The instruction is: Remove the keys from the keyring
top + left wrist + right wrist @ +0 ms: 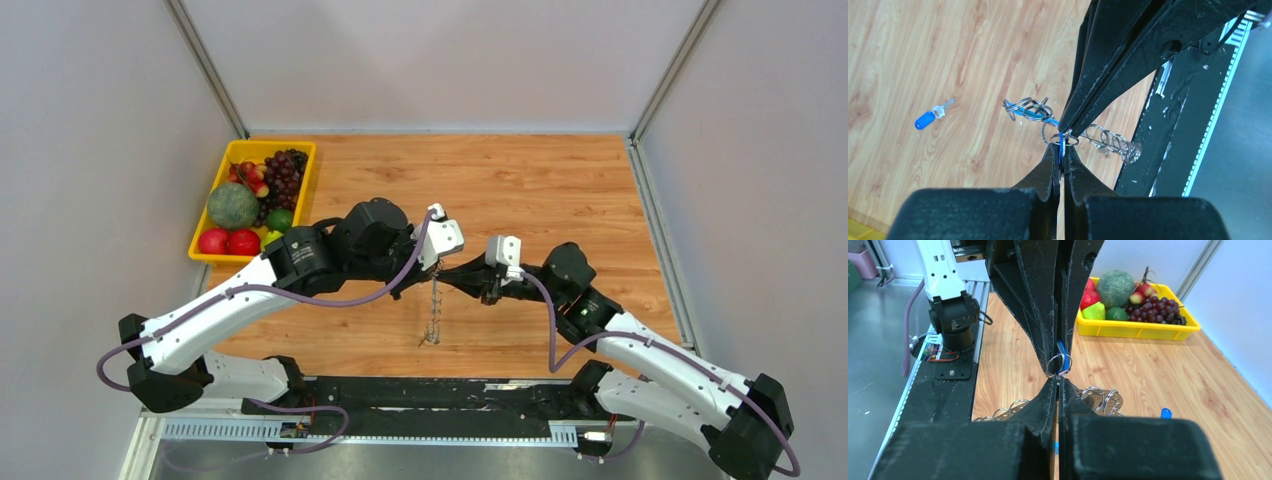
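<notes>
My left gripper (430, 267) and right gripper (452, 272) meet tip to tip above the table's middle. In the left wrist view the left gripper (1061, 149) is shut on the flat blue head of a key (1061, 142). In the right wrist view the right gripper (1057, 381) is shut on a small silver ring (1059, 364) that links to that key. The keyring (433, 315), a string of silvery rings with a blue segment (1034, 115), hangs below the tips down to the table. One loose blue-headed key (928, 119) lies on the wood, and it also shows in the right wrist view (1166, 413).
A yellow tray (262, 147) of fruit stands at the back left; it also shows in the right wrist view (1138, 330). The black base plate (430, 395) of the arms runs along the near edge. Grey walls close in the table's sides and back.
</notes>
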